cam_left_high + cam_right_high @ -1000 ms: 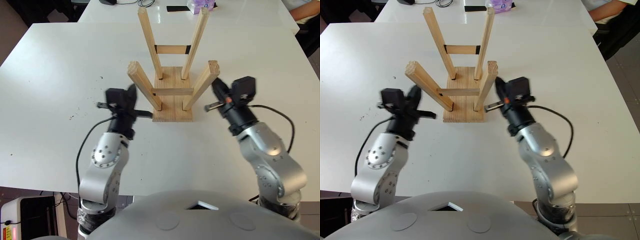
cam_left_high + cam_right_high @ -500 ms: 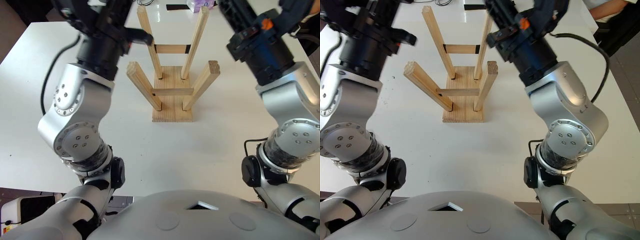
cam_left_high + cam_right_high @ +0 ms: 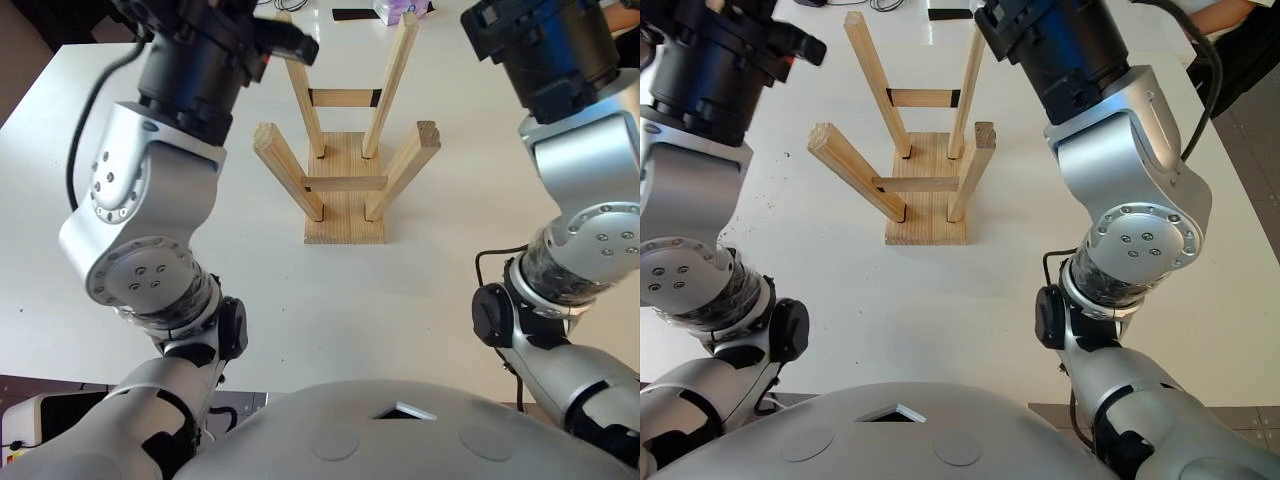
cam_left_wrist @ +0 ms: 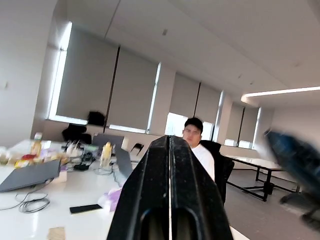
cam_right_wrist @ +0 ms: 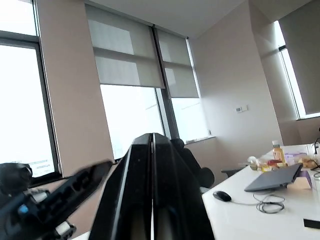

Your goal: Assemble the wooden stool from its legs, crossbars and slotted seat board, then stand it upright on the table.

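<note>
A white surface carries the pale wooden stool, roughly at its middle and in front of the robot. A second white surface butts against its far edge, with a flat black rectangle and a purple packet on it. The wrist views look out across an office with roller-blinded windows, a grey laptop and a black mouse.

The stool is upside down. Its slotted seat board lies flat on the surface, and its four legs point upward, splaying outward. Two crossbars run left to right between leg pairs.

Both arms are held high, one on each side of the stool and well apart from it. The left claw has its fingers pressed together, as does the right claw.
</note>
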You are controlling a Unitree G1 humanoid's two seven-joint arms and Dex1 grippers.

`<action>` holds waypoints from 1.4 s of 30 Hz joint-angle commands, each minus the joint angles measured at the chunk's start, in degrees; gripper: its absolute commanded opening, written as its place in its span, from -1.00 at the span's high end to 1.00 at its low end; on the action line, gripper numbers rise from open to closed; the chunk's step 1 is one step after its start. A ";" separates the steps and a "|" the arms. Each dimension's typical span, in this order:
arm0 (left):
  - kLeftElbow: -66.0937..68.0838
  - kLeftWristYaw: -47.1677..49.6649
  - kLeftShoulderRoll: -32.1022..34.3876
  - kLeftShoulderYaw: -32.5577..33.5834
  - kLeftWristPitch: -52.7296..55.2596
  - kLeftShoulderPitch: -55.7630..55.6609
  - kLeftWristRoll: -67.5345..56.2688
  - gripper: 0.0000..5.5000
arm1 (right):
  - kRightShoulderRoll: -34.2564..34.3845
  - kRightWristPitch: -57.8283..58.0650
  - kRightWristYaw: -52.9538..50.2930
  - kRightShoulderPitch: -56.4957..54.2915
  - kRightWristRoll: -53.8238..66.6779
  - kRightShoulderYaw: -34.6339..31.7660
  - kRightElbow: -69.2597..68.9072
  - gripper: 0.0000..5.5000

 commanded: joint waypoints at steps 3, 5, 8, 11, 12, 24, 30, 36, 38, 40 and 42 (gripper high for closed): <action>6.88 -3.00 0.66 -10.75 -0.30 21.07 7.96 0.99 | -9.13 -3.67 9.46 17.89 -16.12 15.82 6.21 1.00; 7.93 -3.89 -0.63 -11.20 -2.70 22.34 8.43 0.99 | -9.10 -5.61 11.37 18.61 -17.73 16.82 7.21 1.00; 8.11 -5.09 -2.08 -8.77 -5.94 19.05 6.70 0.99 | -6.60 -6.35 11.23 15.40 -14.56 13.47 6.29 1.00; 6.72 -4.56 -3.53 -3.93 -9.92 14.13 2.56 0.99 | -3.48 -6.99 8.71 10.02 -7.63 7.39 5.08 1.00; 6.37 -3.52 -3.98 -1.70 -11.18 12.01 0.36 0.99 | -2.60 -7.17 7.42 8.21 -4.52 4.99 4.73 1.00; 34.81 -26.71 24.32 22.75 -11.48 24.11 -18.39 0.99 | -26.80 -23.57 28.51 13.51 -22.09 0.19 35.26 1.00; 36.05 -58.78 37.54 1.95 -18.73 52.78 5.60 0.99 | -24.49 -33.63 45.15 16.75 -32.05 13.53 45.08 1.00; 25.58 -61.95 32.23 -5.79 -15.77 43.42 3.43 0.99 | -21.27 -35.03 57.07 9.45 -33.52 18.06 53.73 1.00; 25.05 -62.94 30.03 -10.22 -15.83 40.15 5.06 0.99 | -19.43 -35.39 62.43 6.52 -33.68 19.78 57.22 1.00; 26.02 -63.26 28.50 -13.74 -17.25 37.30 8.33 0.99 | -17.48 -36.38 65.11 2.90 -34.93 20.81 61.16 1.00; 27.09 -62.43 26.26 -15.41 -17.99 33.82 9.95 0.99 | -16.11 -36.36 68.17 -0.29 -35.09 21.06 64.38 1.00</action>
